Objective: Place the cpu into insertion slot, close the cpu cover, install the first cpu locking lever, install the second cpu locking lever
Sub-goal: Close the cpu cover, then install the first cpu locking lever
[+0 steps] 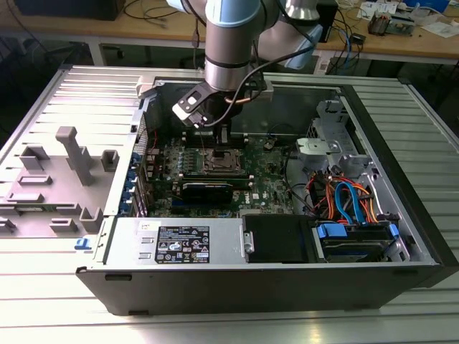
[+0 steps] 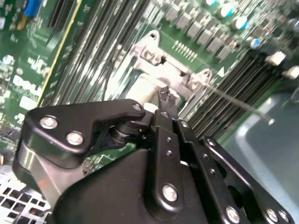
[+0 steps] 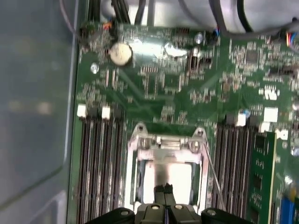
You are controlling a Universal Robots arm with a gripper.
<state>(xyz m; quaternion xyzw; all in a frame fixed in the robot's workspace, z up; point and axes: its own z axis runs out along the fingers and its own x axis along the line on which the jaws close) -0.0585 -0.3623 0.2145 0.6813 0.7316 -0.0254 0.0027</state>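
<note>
In the exterior view my gripper [image 1: 219, 140] hangs inside the open computer case, just above the insertion slot [image 1: 217, 160] on the green motherboard. Both wrist views show the black fingertips pressed together, shut, with nothing visible between them. My gripper [image 3: 163, 189] sits low over the middle of the socket. The bright silver top of the cpu [image 3: 180, 175] lies inside the silvery cpu cover [image 3: 132, 172], which looks laid down around it. A thin wire locking lever [image 3: 212, 175] stands off one side of the socket. It also shows slanting away from the frame [image 2: 154, 63] as a lever [image 2: 238, 101] beside my gripper [image 2: 164, 93].
Long black memory slots [image 3: 96, 168] flank the socket on both sides. A grey case wall [image 3: 37, 93] rises close by. In the exterior view, a power supply [image 1: 179, 242] sits at the front, and coloured cables and a drive cage [image 1: 344, 201] sit on the exterior view's right.
</note>
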